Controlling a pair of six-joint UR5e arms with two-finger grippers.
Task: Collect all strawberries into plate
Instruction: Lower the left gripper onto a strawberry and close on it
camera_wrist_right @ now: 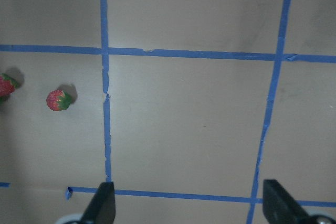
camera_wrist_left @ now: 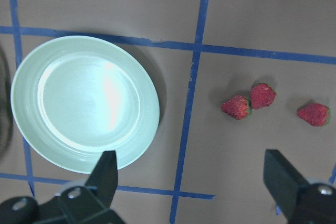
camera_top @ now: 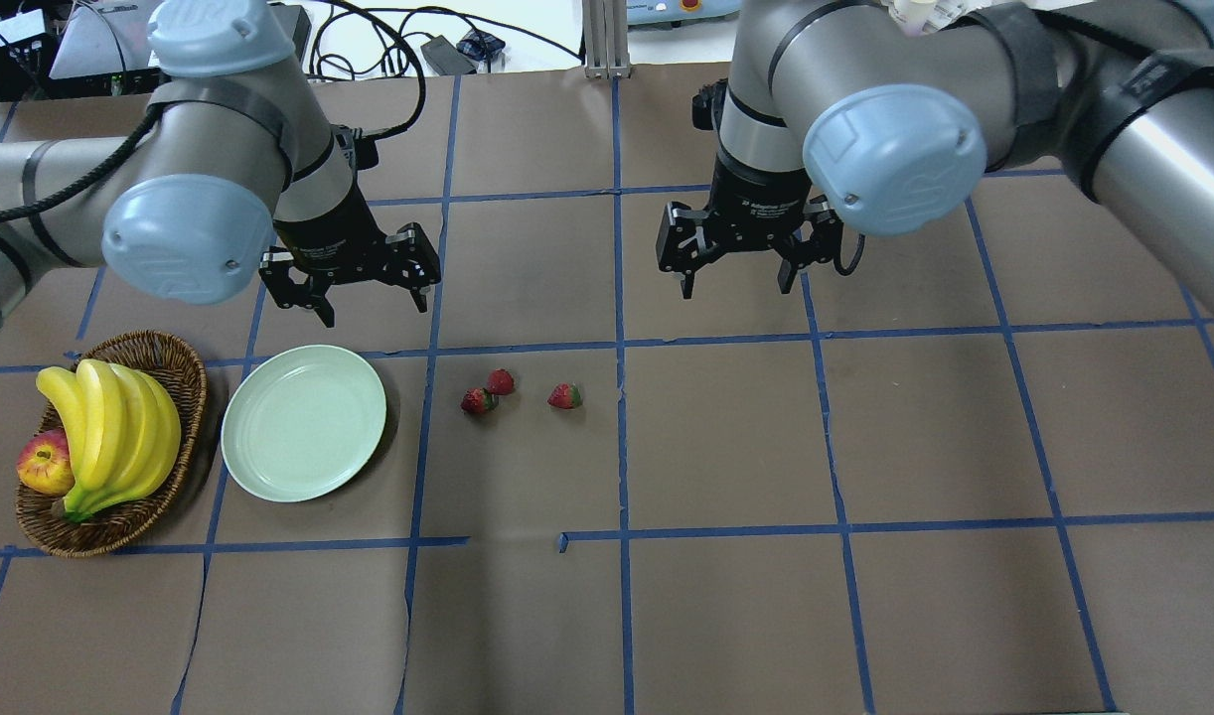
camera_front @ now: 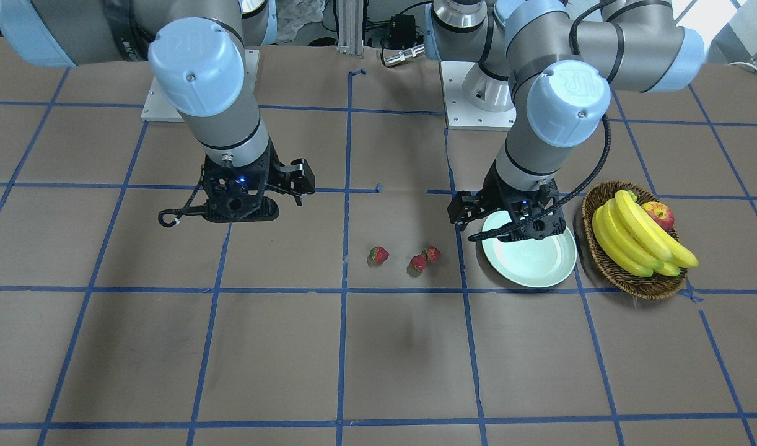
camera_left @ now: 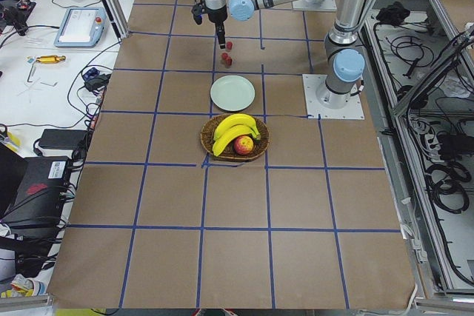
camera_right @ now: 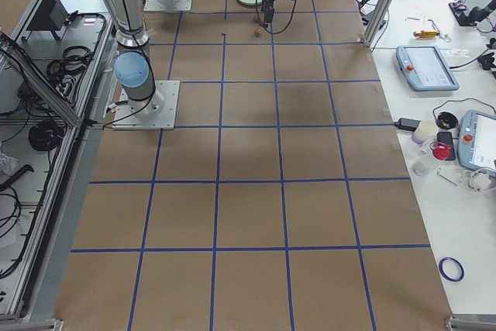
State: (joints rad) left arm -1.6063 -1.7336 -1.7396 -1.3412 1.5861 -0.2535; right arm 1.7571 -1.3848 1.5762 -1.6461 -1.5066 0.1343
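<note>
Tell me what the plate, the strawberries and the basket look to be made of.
Plate: glossy pale green with a soft highlight; likely plastic or melamine, possibly glazed ceramic.
Strawberries: dull red with green tops, likely moulded plastic or foam; too small to be sure.
Basket: brown woven strands, wicker or rattan.

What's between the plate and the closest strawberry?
Between plate and closest strawberry: only bare brown paper crossed by one blue tape line, clear in the overhead view.

approach | paired strawberries touching, no gap between | lone strawberry apart, bare paper all round | plate near pair, open from above | basket just beyond plate
</note>
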